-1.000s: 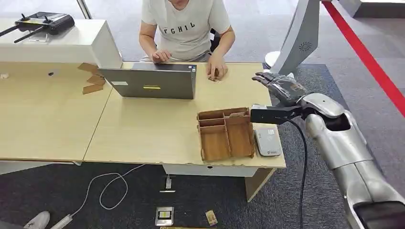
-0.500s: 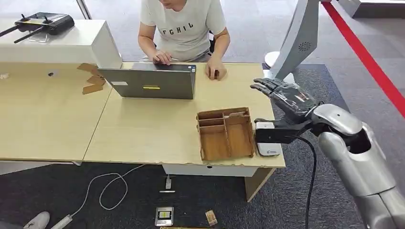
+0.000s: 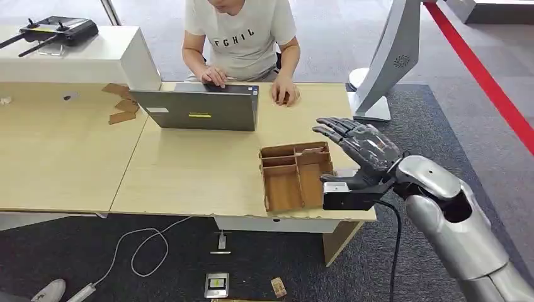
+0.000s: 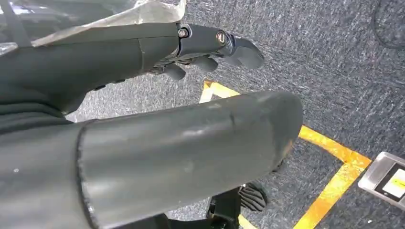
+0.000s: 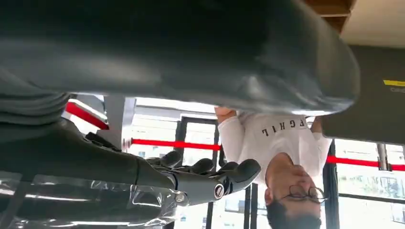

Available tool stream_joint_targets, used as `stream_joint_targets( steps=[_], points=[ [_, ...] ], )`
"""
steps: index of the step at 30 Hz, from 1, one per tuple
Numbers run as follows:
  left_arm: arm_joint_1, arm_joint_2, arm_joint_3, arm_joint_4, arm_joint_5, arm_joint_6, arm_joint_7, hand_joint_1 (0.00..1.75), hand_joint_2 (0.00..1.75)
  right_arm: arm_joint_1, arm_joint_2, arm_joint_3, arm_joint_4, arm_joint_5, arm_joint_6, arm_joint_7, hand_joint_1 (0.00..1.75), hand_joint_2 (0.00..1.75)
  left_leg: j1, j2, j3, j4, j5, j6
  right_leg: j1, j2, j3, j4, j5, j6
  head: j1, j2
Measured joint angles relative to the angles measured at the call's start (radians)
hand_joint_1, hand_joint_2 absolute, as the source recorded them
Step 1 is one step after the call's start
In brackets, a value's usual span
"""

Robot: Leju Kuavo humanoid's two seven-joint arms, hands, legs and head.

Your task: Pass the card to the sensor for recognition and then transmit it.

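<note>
Presumably the card lay in the wooden divided tray (image 3: 296,176) near the table's right end, where a small, flat, card-like piece could be made out in the back right compartment. A thin, stiff, light card would likely be slippery flat on wood, so it would best be pinched by an exposed edge. Above the tray's right side hovered the right hand (image 3: 362,146), fingers stretched out and apart, holding nothing. The left hand (image 4: 210,45) hung over carpet, fingers stretched out, apparently empty. Beyond the tray, a person (image 3: 242,34) typed at a grey laptop (image 3: 198,109).
</note>
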Motion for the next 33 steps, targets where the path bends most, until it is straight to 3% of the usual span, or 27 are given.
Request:
stream_joint_targets(
  steps=[13,25,33],
  points=[
    [-0.005,-0.006,-0.002,0.000,0.000,0.002,-0.007,0.00,0.00,-0.088,0.143,0.087,0.115,0.024,-0.065,-0.036,0.00,1.75,0.001,0.000,-0.001,0.000,0.001,-0.001,0.000,0.000,0.000,0.000,0.000,0.000,0.000,0.000],
    [-0.006,-0.008,-0.006,0.000,-0.001,0.000,-0.016,0.00,0.00,-0.179,0.310,0.151,0.392,0.072,-0.178,-0.071,0.00,1.75,0.001,0.000,-0.001,0.000,0.001,-0.001,0.002,0.000,0.000,0.000,0.000,0.000,0.000,0.000],
    [-0.004,-0.007,-0.007,0.000,0.005,-0.002,-0.014,0.00,0.00,-0.223,0.367,0.177,0.591,0.110,-0.199,-0.063,0.00,1.75,0.001,0.000,-0.001,0.000,0.001,-0.001,0.002,0.000,0.000,0.000,0.000,0.000,0.000,0.000]
  ],
)
